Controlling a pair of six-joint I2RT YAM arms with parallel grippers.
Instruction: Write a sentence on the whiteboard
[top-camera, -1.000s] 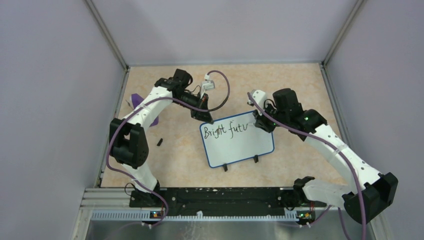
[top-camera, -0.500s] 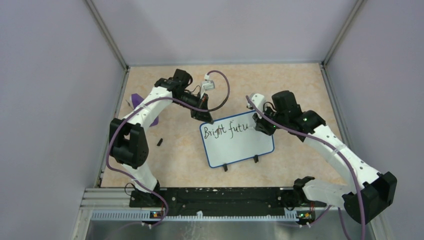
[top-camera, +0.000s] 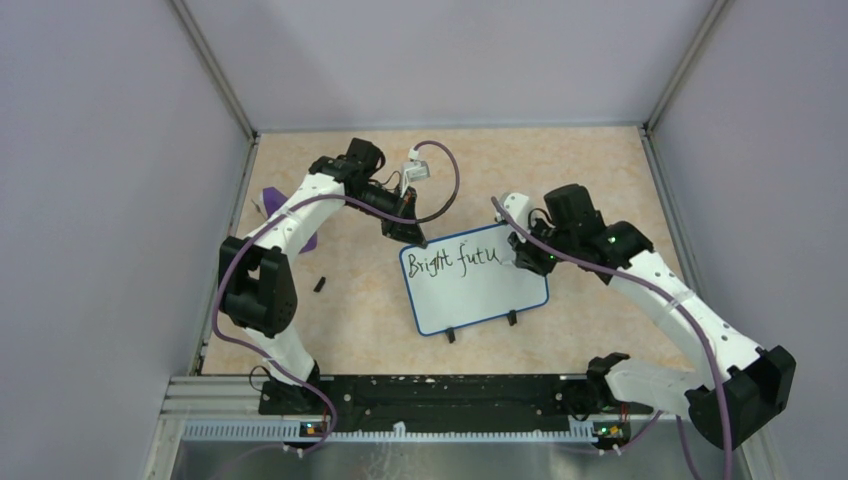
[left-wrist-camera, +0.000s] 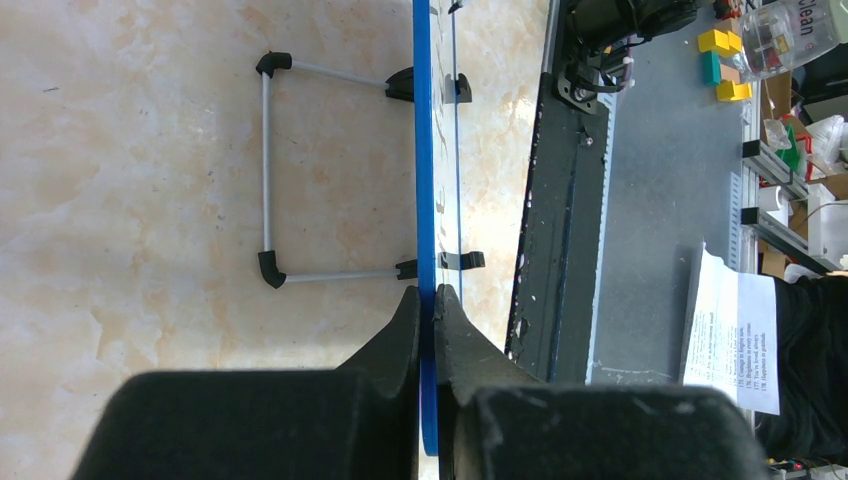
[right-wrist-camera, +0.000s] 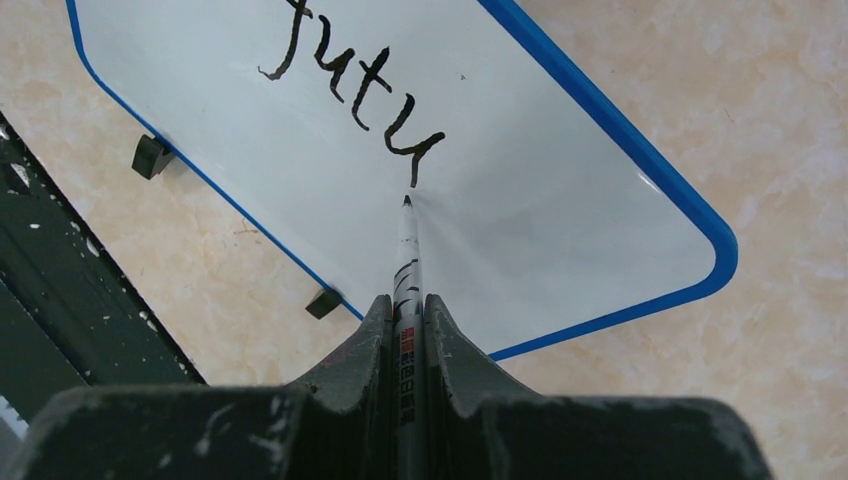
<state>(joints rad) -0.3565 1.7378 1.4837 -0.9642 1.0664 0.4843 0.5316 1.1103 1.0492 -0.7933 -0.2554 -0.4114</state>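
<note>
The whiteboard (top-camera: 478, 292), white with a thin blue frame and two black feet, stands tilted at the middle of the table. Black lettering (top-camera: 449, 262) on it reads "Bright futu"; the right wrist view shows "futu" (right-wrist-camera: 350, 85). My left gripper (top-camera: 406, 232) is shut on the board's top left edge, the blue frame (left-wrist-camera: 424, 160) pinched between its jaws (left-wrist-camera: 428, 300). My right gripper (top-camera: 522, 252) is shut on a black-and-white marker (right-wrist-camera: 406, 265), whose tip sits just past the last "u", at or barely off the board (right-wrist-camera: 520, 230).
A purple wedge-shaped piece (top-camera: 272, 203) lies at the far left, partly behind my left arm. A small black cap (top-camera: 320, 284) lies on the table left of the board. The board's wire stand (left-wrist-camera: 270, 170) rests on the table behind it. The black rail (top-camera: 430, 392) runs along the near edge.
The last "u" of "futu" has been finished. My right gripper with the marker has shifted slightly down. The left gripper and board have not moved.
</note>
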